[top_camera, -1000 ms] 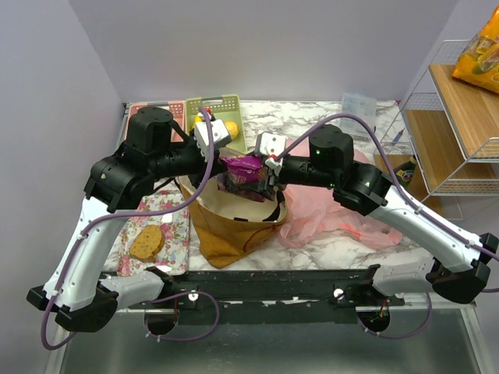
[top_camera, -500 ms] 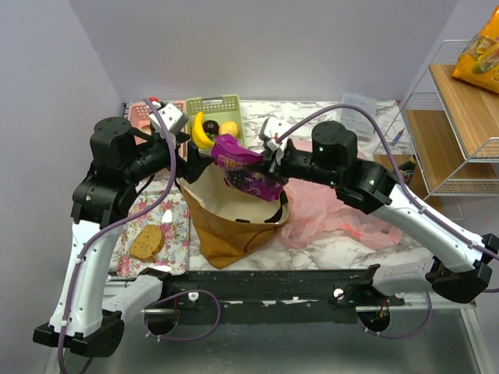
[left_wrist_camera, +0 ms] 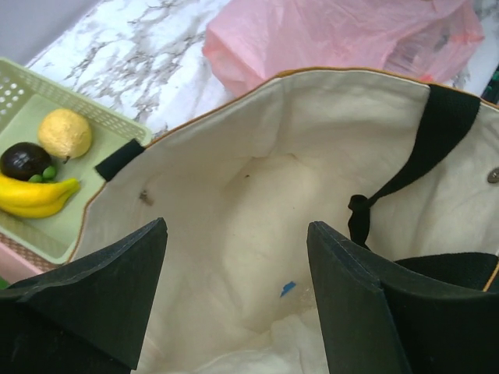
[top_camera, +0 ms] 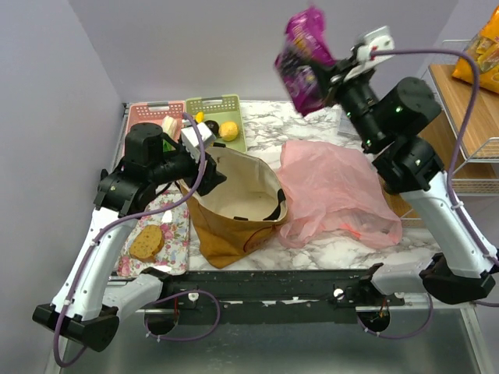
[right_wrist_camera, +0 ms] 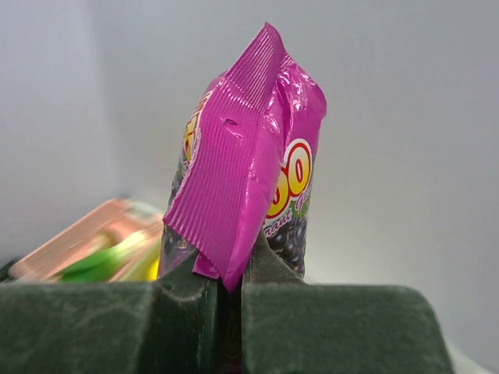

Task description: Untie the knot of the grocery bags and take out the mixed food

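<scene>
My right gripper [top_camera: 337, 72] is raised high above the back of the table and shut on the lower edge of the purple packet [top_camera: 306, 56]. In the right wrist view the packet [right_wrist_camera: 243, 164] stands up from between my closed right gripper [right_wrist_camera: 232, 269]. The mustard-yellow tote [top_camera: 234, 218] stands open at the centre, and the pink plastic bag [top_camera: 335, 191] lies flat to its right. My left gripper [top_camera: 201, 165] hangs open over the tote's left rim. Between its fingers [left_wrist_camera: 117, 288] I see only the tote's pale inside [left_wrist_camera: 265, 179].
A green basket [top_camera: 234, 103] at the back holds a lemon [top_camera: 228, 129], a dark fruit [top_camera: 210, 126] and a banana [left_wrist_camera: 35, 195]. A pink basket [top_camera: 152, 111] sits beside it. A bread slice [top_camera: 146, 241] lies on the floral tray [top_camera: 178, 226]. A wire shelf [top_camera: 460, 125] stands at right.
The right gripper shut on the purple packet and lifted it up and to the right, out of the tote. The left gripper opened, let go and drew back to the tote's left rim.
</scene>
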### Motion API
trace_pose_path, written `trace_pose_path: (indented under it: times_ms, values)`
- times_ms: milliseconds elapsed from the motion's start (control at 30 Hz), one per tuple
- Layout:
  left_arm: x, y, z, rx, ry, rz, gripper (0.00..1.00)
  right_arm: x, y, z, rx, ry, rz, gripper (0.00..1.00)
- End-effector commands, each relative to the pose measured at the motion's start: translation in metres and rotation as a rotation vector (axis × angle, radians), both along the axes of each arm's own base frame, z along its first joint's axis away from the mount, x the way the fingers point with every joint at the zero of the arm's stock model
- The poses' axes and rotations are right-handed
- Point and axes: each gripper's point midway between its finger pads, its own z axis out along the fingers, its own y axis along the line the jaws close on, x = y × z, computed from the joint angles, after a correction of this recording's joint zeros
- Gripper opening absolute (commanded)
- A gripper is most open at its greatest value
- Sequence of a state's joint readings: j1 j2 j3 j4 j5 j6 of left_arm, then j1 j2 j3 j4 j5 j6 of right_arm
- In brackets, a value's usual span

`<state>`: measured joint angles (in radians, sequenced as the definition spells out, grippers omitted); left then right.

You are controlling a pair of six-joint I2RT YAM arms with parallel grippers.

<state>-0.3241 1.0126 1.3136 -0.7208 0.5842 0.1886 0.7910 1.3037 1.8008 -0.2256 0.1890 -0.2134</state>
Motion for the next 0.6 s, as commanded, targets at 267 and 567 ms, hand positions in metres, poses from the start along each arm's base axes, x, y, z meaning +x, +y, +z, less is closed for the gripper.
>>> trace_pose_path:
  times_ms: [267,567]
  values:
    - [-0.017,-0.018,-0.030,0.062,0.035,-0.086,0.72,0.014,-0.257,0.108,0.291,-0.276,-0.820,0.01]
    - [-0.012,-0.023,-0.025,0.064,0.023,-0.097,0.72,-0.031,-0.346,0.109,0.324,-0.359,-1.161,0.01]
